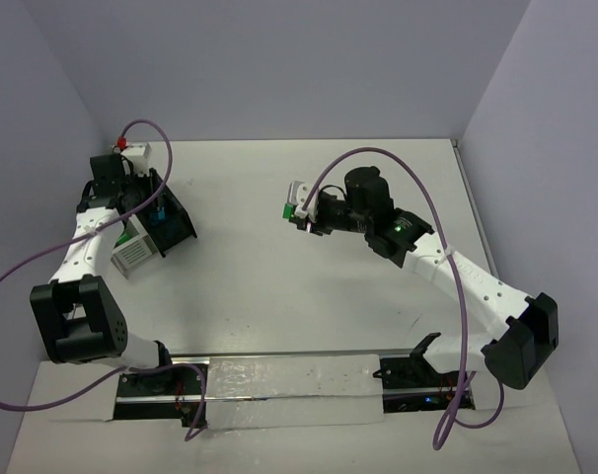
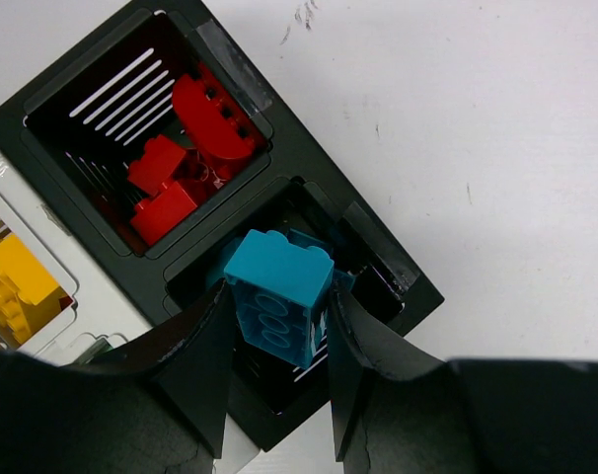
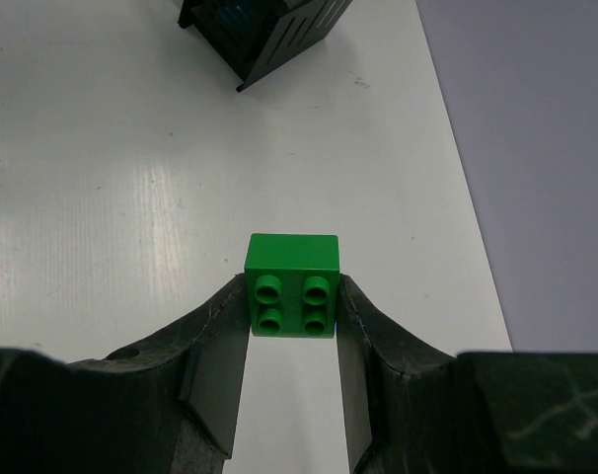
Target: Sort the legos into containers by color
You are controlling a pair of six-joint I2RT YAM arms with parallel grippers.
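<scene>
Clamping the flat side walls should suit these light, rigid, smooth bricks: the right end effector (image 3: pixel 292 301) grips a green lego (image 3: pixel 292 259) at lower centre above the desk (image 3: pixel 131 197), and the left end effector (image 2: pixel 277 326) grips a teal lego (image 2: pixel 279 272) over the black container (image 2: pixel 304 163), lower compartment.

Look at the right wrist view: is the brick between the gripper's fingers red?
No, the right gripper is shut on a green brick with four studs facing the camera.

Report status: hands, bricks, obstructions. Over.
Left hand shut on teal brick, over black bin. Right hand shut on green brick, over table, far from black bin. No obstruction seen.
</scene>
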